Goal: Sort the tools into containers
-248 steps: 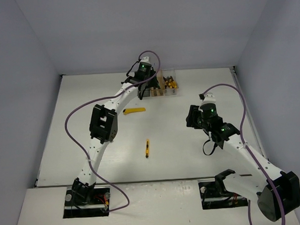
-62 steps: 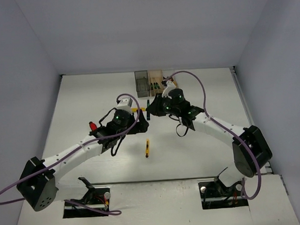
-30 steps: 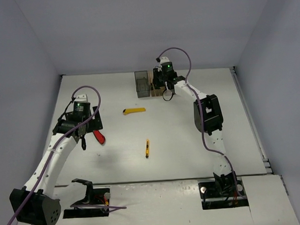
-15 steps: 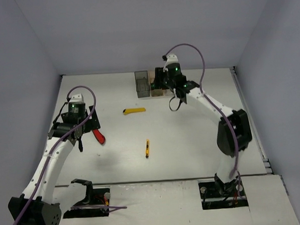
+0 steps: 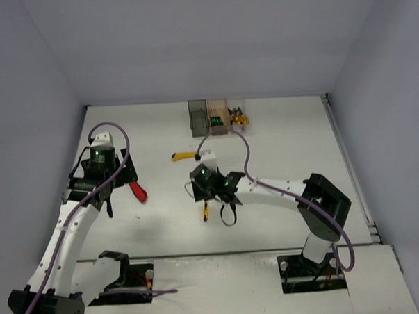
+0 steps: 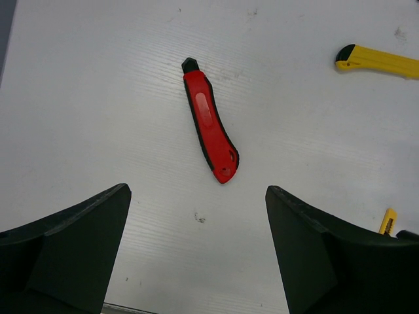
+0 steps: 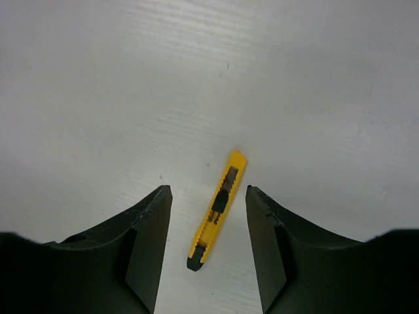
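Observation:
A small yellow utility knife (image 7: 218, 209) lies on the table between the fingers of my right gripper (image 7: 207, 190), which is open and hovers over it without touching; in the top view the knife (image 5: 206, 212) pokes out below the gripper (image 5: 209, 192). A red-handled cutter (image 6: 211, 127) lies just ahead of my open, empty left gripper (image 6: 196, 193), at the table's left (image 5: 136, 191). A longer yellow knife (image 5: 185, 156) lies mid-table. Three containers stand in a row at the back: dark grey (image 5: 197, 117), orange-tinted (image 5: 217, 118) holding green-black screwdrivers, and clear (image 5: 238, 116) holding yellow tools.
The white table (image 5: 279, 154) is walled by grey panels on the left, right and back. The right arm's purple cable (image 5: 245, 155) loops above the table's middle. Both arm bases sit at the near edge.
The right arm has swung from the containers at the back down to the table's middle, over the small yellow knife. The left arm has moved from the containers to the table's left, near the red cutter.

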